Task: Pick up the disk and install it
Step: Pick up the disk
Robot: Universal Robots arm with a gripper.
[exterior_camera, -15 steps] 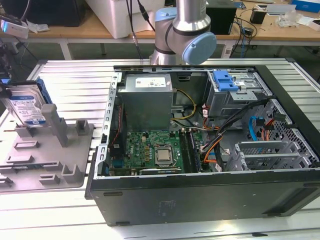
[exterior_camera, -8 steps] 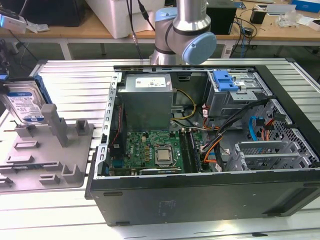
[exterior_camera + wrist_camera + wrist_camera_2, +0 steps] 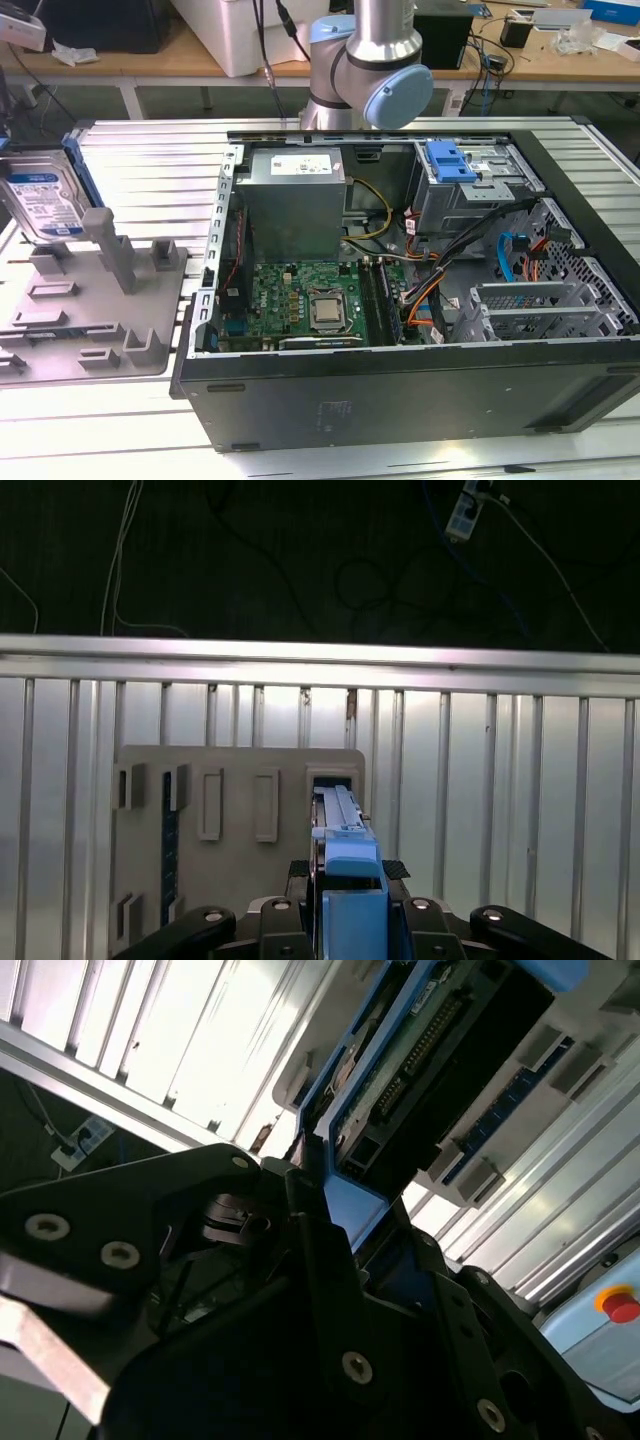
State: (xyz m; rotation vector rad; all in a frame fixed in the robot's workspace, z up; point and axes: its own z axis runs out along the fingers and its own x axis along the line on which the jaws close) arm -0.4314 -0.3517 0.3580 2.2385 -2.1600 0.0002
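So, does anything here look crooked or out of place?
Nothing looks damaged or spilled. The disk stands tilted on edge at the tray on the exterior view's left, but the gripper is clamped on its blue frame, so that seems intended. The case lies open, cables loose.

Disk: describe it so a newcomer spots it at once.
From the open computer case, go to the grey slotted fixture on the exterior view's left. The disk stands tilted at that fixture's back-left corner, held in the end effector. It is the silver drive with a white-and-blue label in a bright blue frame, unlike the bare blue bracket inside the case.
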